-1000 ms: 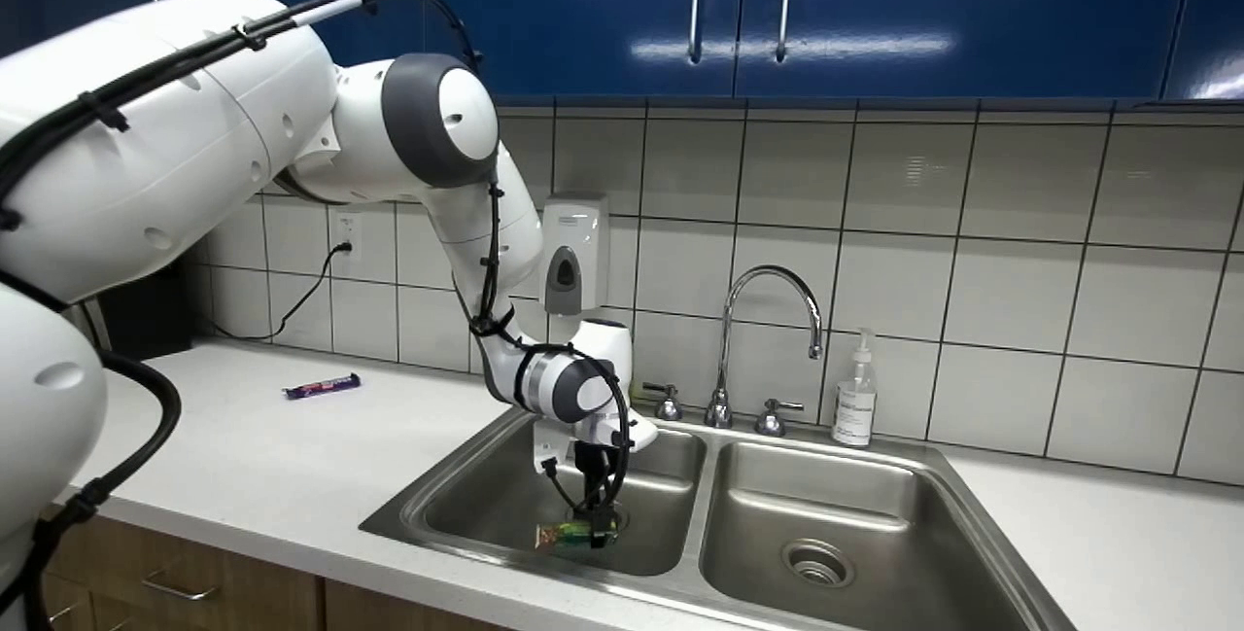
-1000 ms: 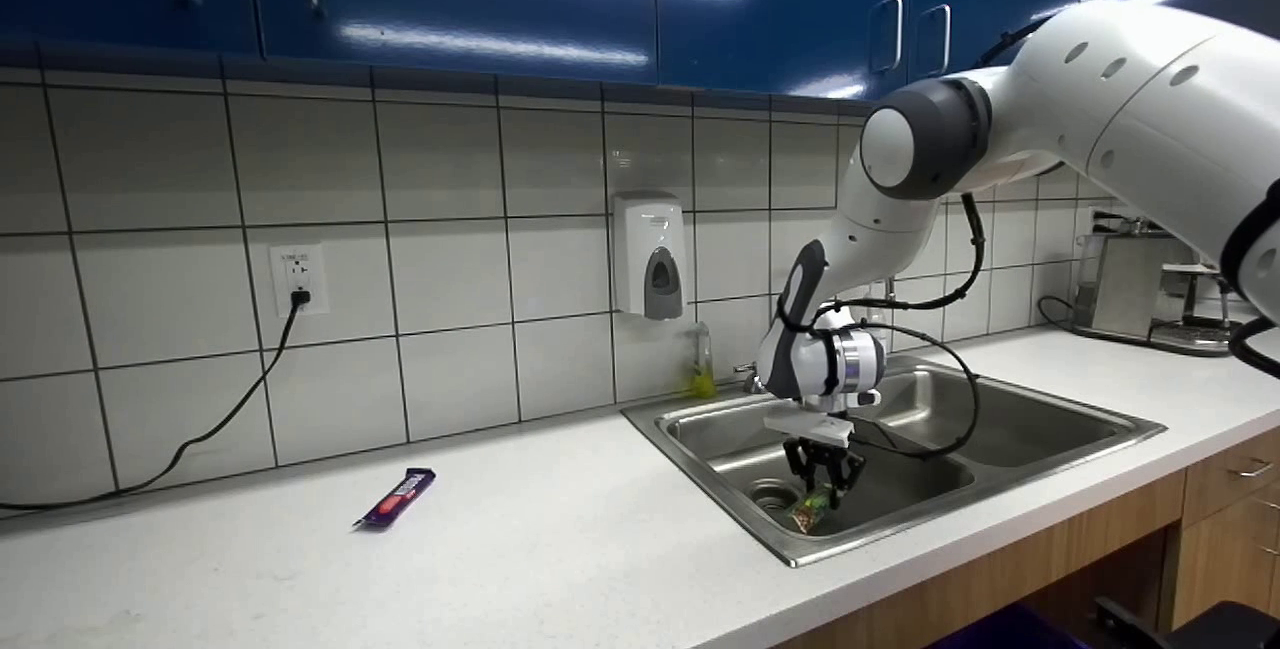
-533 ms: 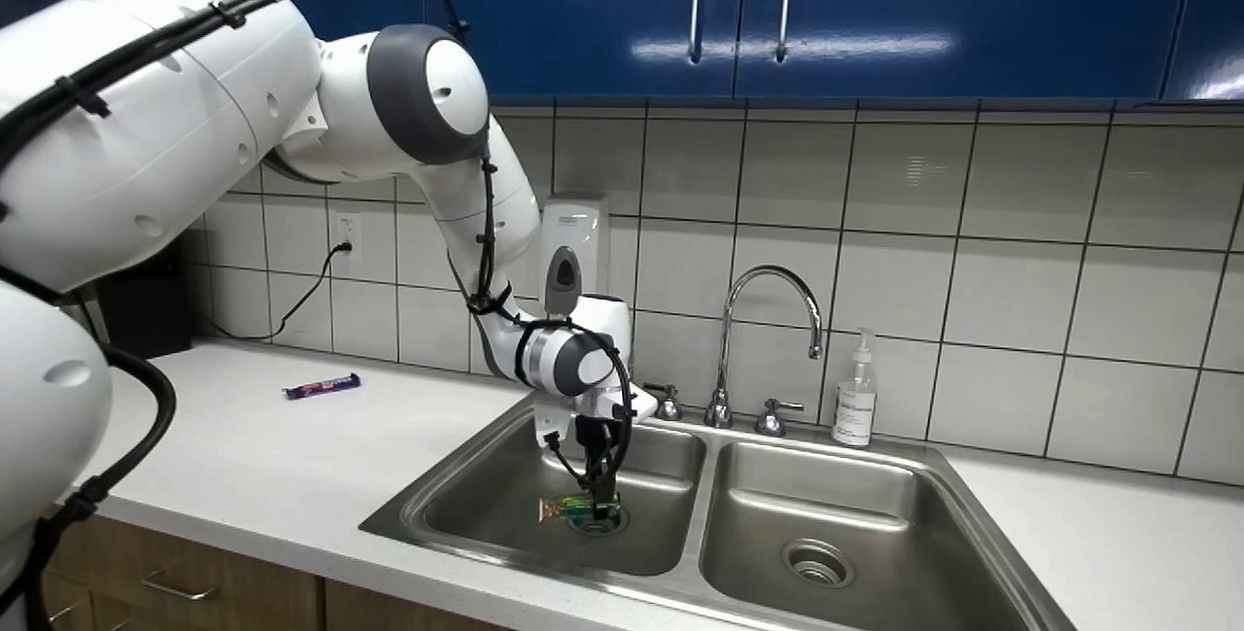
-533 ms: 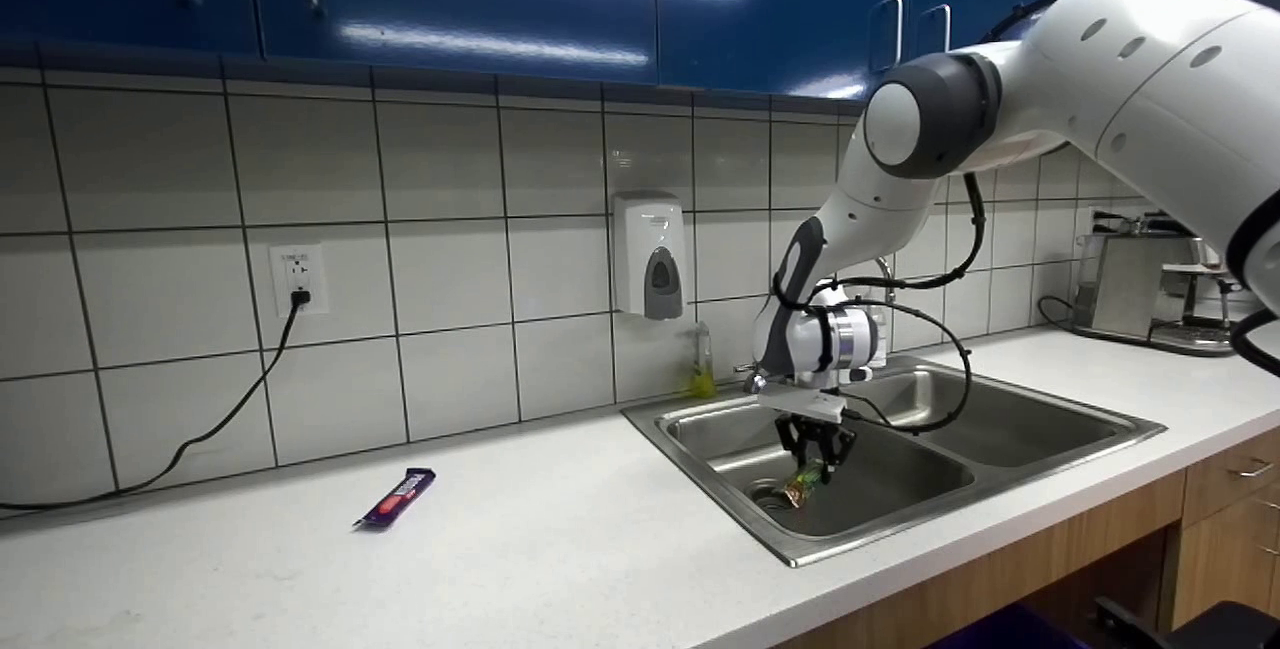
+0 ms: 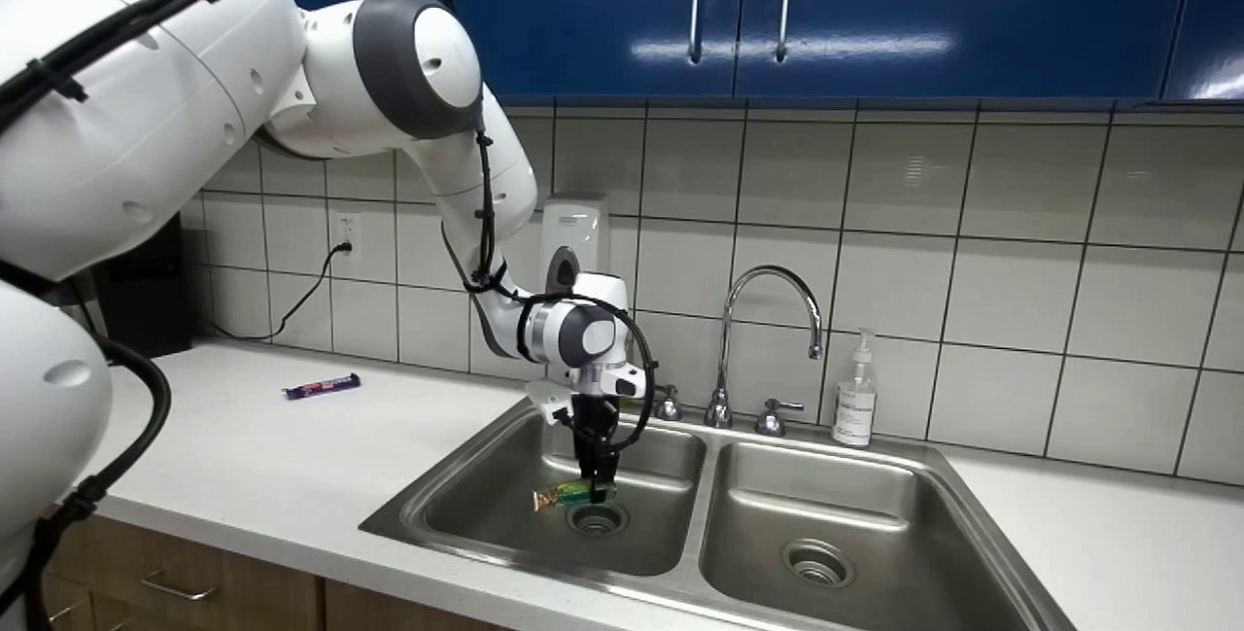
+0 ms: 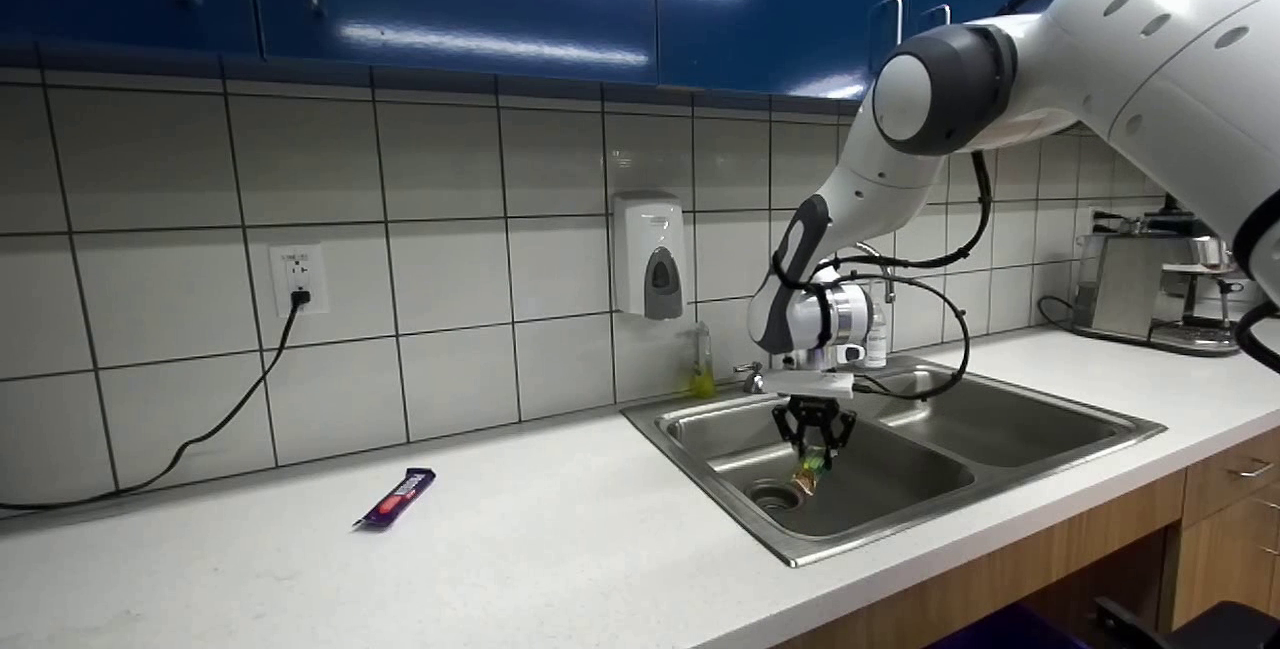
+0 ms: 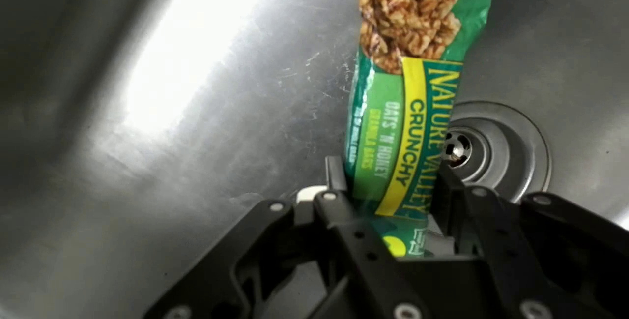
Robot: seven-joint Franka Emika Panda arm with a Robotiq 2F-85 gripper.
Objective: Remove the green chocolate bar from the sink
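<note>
The green bar [image 7: 403,112] rose, gripped by the end effector [image 7: 390,179], apparently inside the sink [image 5: 700,514].

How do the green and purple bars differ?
The green bar is gripped by the end effector; the purple bar lies on the counter. The green bar has a broad yellow stripe; the purple bar shows a reddish patch. Both are oblong and wrapped.
</note>
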